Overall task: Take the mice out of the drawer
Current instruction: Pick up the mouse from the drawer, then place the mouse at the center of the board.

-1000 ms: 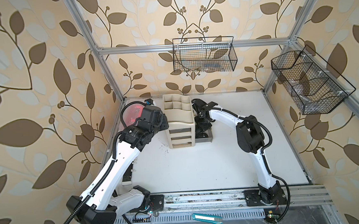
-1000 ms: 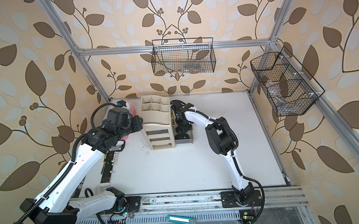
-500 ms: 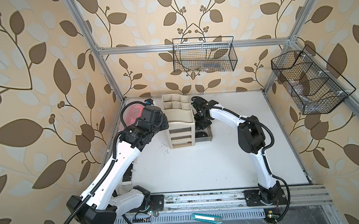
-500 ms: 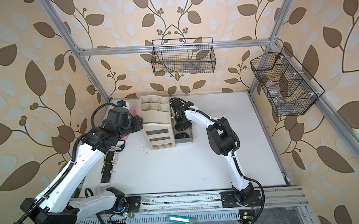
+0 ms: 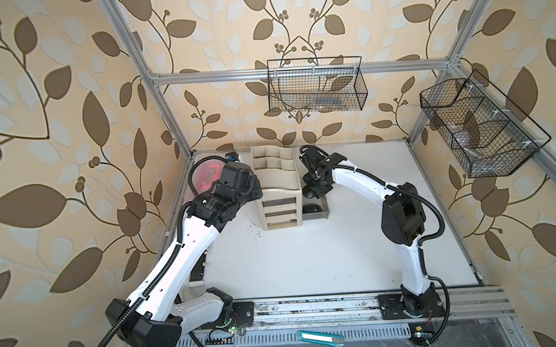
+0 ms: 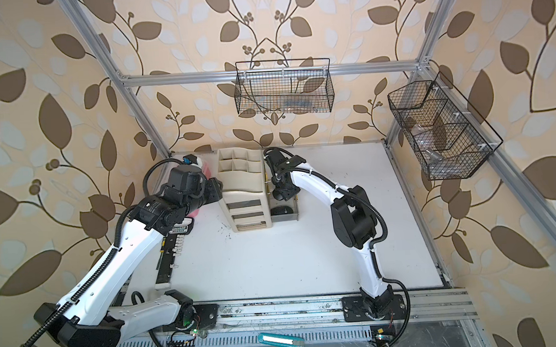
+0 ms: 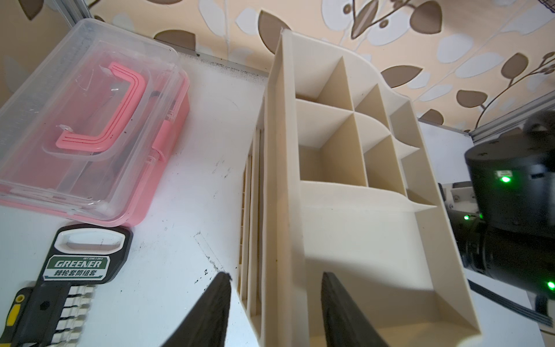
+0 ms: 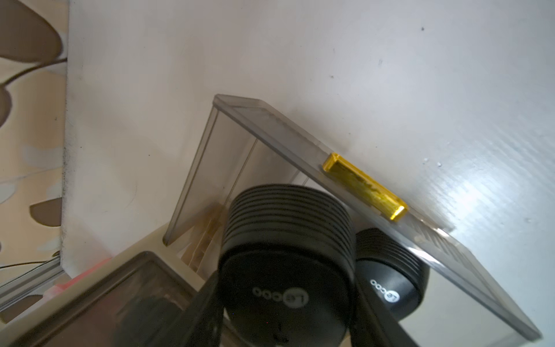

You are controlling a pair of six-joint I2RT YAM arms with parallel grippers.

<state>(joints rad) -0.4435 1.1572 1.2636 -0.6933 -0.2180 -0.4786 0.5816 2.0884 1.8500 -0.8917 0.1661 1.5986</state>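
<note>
Right tool (image 8: 285, 288): clamped on black mouse (image 8: 285, 228) above drawer (image 8: 270, 120).
Left tool (image 7: 274, 275): half-wide, astride organizer (image 7: 345, 225) wall.
Nearby: second mouse (image 8: 390, 279) inside drawer.

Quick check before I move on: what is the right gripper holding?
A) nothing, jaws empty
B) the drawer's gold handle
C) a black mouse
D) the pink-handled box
C: in the right wrist view the right gripper is closed on a black mouse over the open drawer, where a second black mouse lies.
</note>
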